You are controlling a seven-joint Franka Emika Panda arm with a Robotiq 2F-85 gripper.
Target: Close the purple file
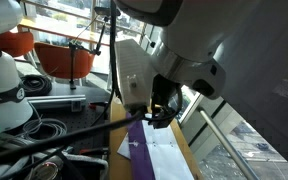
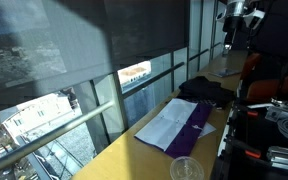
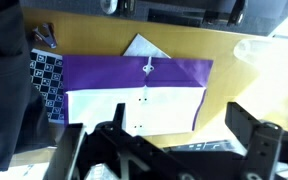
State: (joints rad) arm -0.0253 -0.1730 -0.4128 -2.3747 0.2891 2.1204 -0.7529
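Plainly, the yellow surface spans the top of the wrist view. The purple file lies on it at frame centre, open, with white sheets showing. The gripper hangs over it, jaws spread and empty. No closing is done yet.

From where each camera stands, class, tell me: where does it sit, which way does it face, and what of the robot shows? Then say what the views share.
Exterior view: close beside the arm, looking down past the end effector to the purple file.
Exterior view: at the table's end, looking along the windows; the arm shows small, far off.
Wrist view: above, looking straight down on the file; the open end effector's fingers fill the bottom edge.
Shared: all three show the open purple file on the yellow table.
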